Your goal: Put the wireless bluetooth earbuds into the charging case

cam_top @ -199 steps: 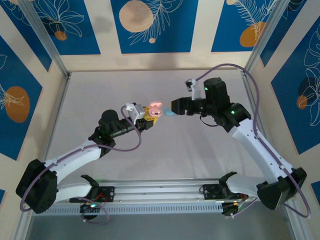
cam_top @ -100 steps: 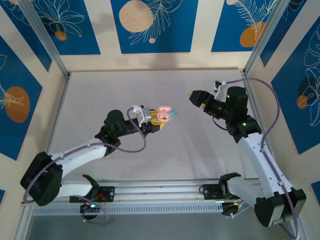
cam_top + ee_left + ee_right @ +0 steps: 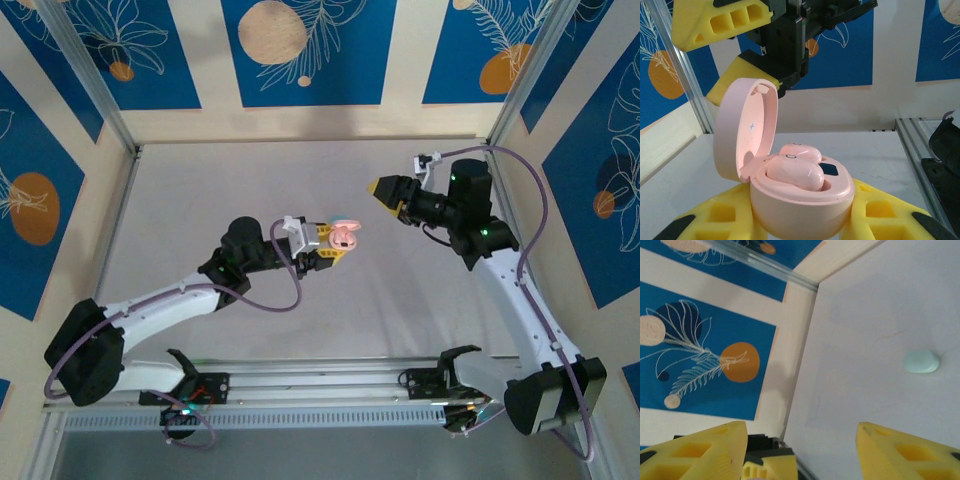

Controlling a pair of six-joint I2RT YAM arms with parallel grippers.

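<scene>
Clamped on the pink charging case (image 3: 802, 202), my left pincer (image 3: 333, 245) is holding it above the middle of the table (image 3: 880, 300), with a yellow finger pressing against each side of its rounded base. The case is sitting upright in my grip, and its lid (image 3: 747, 125) is standing open, tilting up and back on the left side in my left wrist view. Two pink earbuds (image 3: 792, 172) are lying side by side in the base, touching one another and nestling in the hollows. My right pincer (image 3: 388, 190) is hanging in the air near the case, apart from it and pointing its way, and its yellow fingers (image 3: 700, 450) are standing wide apart and gripping nothing. Beyond them, a small pale mint pebble (image 3: 921, 361) is resting alone on the table; I cannot tell whether it is a bud or a second case.
</scene>
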